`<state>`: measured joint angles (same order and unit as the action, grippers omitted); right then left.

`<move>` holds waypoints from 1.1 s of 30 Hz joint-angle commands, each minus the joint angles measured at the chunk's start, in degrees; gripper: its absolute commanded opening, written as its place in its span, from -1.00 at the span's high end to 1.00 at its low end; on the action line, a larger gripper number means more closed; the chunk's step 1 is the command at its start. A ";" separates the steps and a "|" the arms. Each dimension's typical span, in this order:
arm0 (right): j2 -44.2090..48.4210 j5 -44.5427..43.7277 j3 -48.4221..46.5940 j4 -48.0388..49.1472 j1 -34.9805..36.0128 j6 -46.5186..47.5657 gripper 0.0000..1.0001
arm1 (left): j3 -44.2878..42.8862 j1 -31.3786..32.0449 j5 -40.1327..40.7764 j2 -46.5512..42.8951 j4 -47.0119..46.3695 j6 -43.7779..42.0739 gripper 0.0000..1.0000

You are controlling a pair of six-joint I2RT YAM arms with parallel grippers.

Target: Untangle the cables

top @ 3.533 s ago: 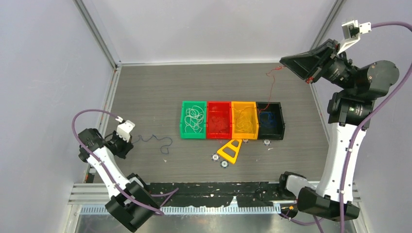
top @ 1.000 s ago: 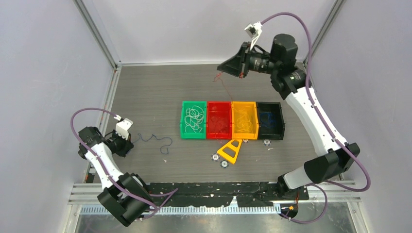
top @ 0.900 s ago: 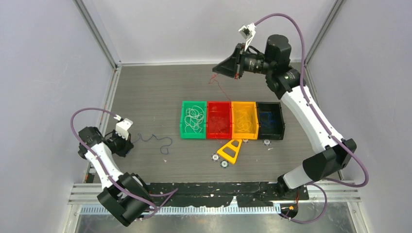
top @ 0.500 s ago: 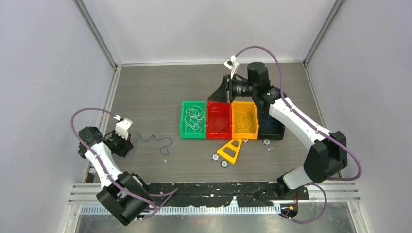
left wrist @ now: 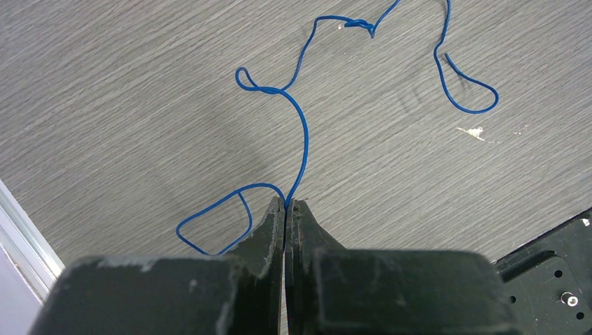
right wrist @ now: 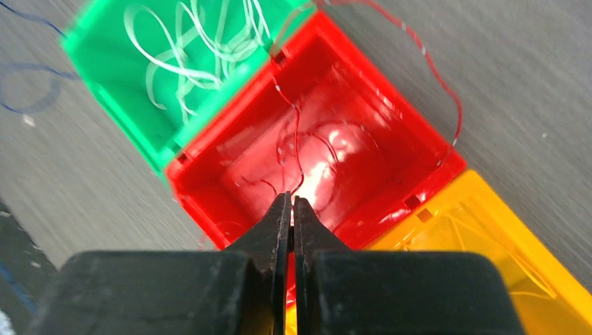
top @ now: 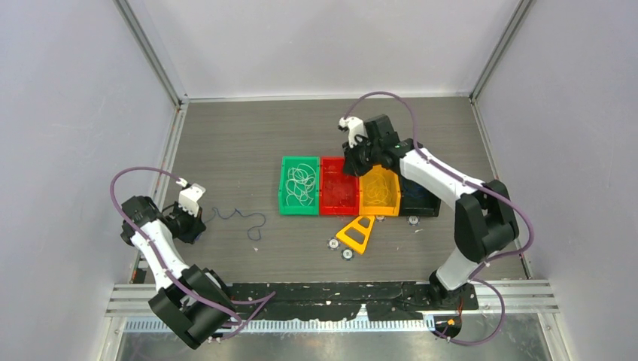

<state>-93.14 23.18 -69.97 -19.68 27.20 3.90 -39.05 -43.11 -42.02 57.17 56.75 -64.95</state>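
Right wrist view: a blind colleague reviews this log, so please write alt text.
Shut jaws pinch a red cable above the red tray; it trails over the rim onto the table. Green tray of white cables upper left, orange tray lower right.

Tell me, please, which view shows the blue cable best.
The left wrist view: the blue cable fills it, kinks clear, pinched in the left hand. The top external view shows a thin squiggle; the right wrist view, only blurred blue traces.

Blue cable (left wrist: 305, 139) past the top edge (black robot part cropped too)
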 commanded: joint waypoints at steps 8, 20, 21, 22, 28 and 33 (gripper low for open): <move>-5.09 -14.19 -3.09 -13.69 6.71 15.03 0.89 | -0.25 0.24 0.23 0.52 -1.30 -0.50 1.00; -7.01 -12.81 -10.28 -17.09 10.11 13.40 0.23 | -0.25 0.22 0.44 1.09 -1.43 -0.48 1.00; -6.99 -12.50 -10.98 -17.72 10.09 13.10 0.14 | -0.36 0.24 0.45 1.10 -1.29 -0.50 1.00; -6.71 -11.37 -12.40 -18.18 10.03 12.63 -0.03 | -0.41 0.22 0.57 1.06 -1.13 -0.52 1.00; -3.27 -6.68 -17.01 -23.17 10.06 12.16 -0.37 | -0.17 0.23 0.54 0.99 -1.12 -0.97 1.00; -1.45 -3.26 -14.90 -29.84 10.07 14.48 -0.36 | -0.25 0.24 0.19 1.27 -1.05 -0.89 1.00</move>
<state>-98.48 15.62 -84.99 -42.83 37.23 16.82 -39.05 -43.11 -40.95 58.15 56.38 -64.99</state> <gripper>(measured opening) 0.683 0.009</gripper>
